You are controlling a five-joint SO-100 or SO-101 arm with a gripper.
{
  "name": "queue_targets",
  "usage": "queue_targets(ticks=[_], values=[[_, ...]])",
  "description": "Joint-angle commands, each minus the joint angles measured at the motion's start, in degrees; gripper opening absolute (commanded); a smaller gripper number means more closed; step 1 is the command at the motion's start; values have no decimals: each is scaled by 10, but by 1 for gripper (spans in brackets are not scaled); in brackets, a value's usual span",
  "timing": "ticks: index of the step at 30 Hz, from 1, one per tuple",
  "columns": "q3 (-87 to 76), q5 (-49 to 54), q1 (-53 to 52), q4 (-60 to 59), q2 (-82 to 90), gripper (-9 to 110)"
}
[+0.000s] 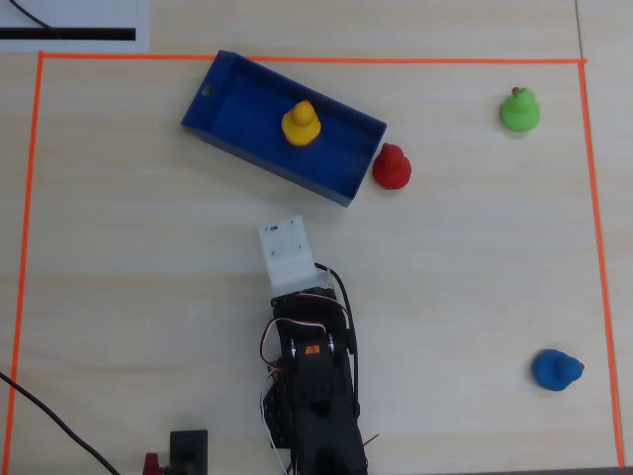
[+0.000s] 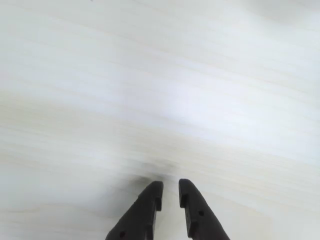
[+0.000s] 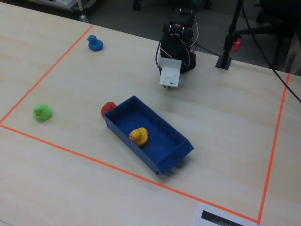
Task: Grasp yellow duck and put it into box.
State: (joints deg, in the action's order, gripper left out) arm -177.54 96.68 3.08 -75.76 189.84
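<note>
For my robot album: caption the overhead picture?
Yellow duck sits inside the blue box; the robot arm is folded back nearby.

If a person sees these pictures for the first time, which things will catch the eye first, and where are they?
The small yellow toy duck sits inside the large shallow blue box, near one edge of the area marked by orange tape. A red toy duck stands just outside one end of the box, while the green duck and blue duck stand far apart. The black two-finger tool holds nothing above bare table.
</note>
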Motion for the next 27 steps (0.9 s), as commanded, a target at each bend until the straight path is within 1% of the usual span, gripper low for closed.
queue_targets(ticks=[1,5,27], values=[[-7,-5,5,-5,-1,1],[-7,-47,0,-13,-1,2],[-7,-47,0,-13,-1,2]])
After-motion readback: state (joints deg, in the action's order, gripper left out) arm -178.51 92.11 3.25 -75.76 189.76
